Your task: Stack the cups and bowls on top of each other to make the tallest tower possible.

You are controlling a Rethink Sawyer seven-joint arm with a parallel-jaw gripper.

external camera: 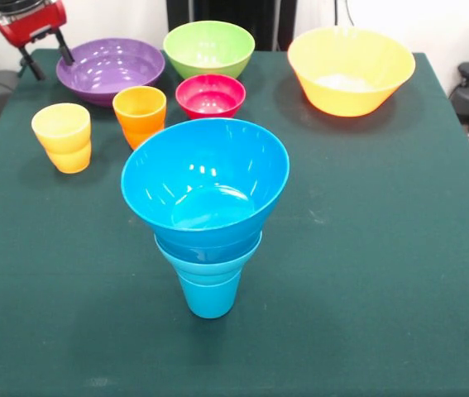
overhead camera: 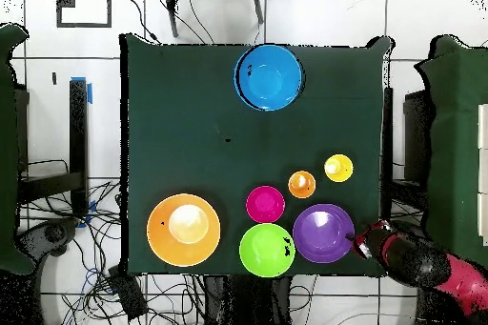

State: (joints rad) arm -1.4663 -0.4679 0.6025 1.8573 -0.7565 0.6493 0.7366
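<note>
The tower stands near the table's front: a blue cup (external camera: 209, 291) at the base, a small blue bowl (external camera: 208, 251) in it, and a wide blue bowl (external camera: 205, 178) on top; from overhead only the blue bowls (overhead camera: 269, 77) show. Loose at the back are the purple bowl (external camera: 110, 68) (overhead camera: 323, 233), green bowl (external camera: 208, 47) (overhead camera: 266, 250), red bowl (external camera: 210, 95) (overhead camera: 265, 204), big yellow-orange bowl (external camera: 351, 69) (overhead camera: 183, 230), orange cup (external camera: 140, 114) (overhead camera: 301, 184) and yellow cup (external camera: 62, 136) (overhead camera: 338, 168). My gripper (external camera: 57, 69) (overhead camera: 360, 242) is open at the purple bowl's outer rim, holding nothing.
The green cloth-covered table (external camera: 383, 248) ends close behind the purple bowl and the gripper. Cables and dark stands lie on the floor around the table (overhead camera: 143, 102). Another green surface (overhead camera: 457, 131) stands beside it.
</note>
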